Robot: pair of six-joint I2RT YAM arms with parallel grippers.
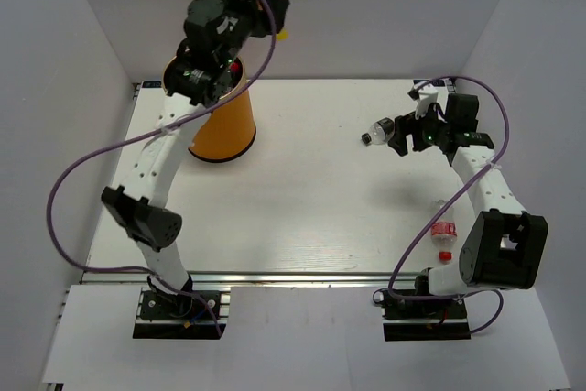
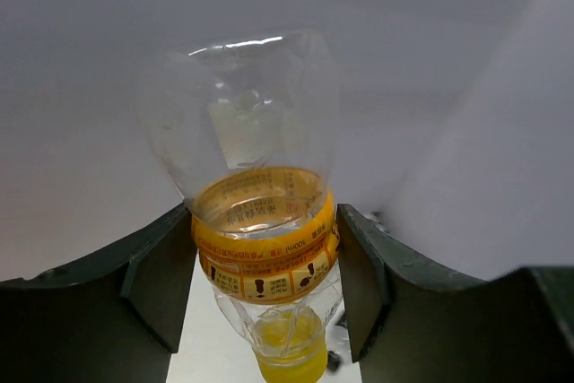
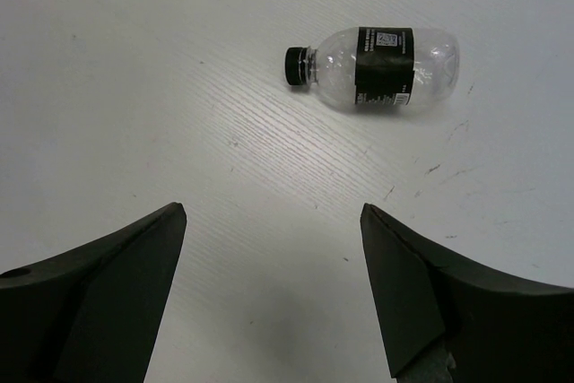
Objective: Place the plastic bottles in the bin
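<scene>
Left hand grips yellow-capped clear plastic bottle, upper left, near orange cylindrical bin. Right hand spread wide over table; black-capped clear bottle lies nearby.

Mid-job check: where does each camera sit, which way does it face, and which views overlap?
Top external: above and behind the bases, looking down on the table; both arms show, plus the bin.
Left wrist: on the raised left arm, facing a pale wall; the left tool shows, shut on the yellow-capped bottle.
Right wrist: facing down at the table; the open right tool frames the dark-labelled bottle lying beyond it.
Shared: top external and right wrist both show the dark-labelled bottle.
</scene>
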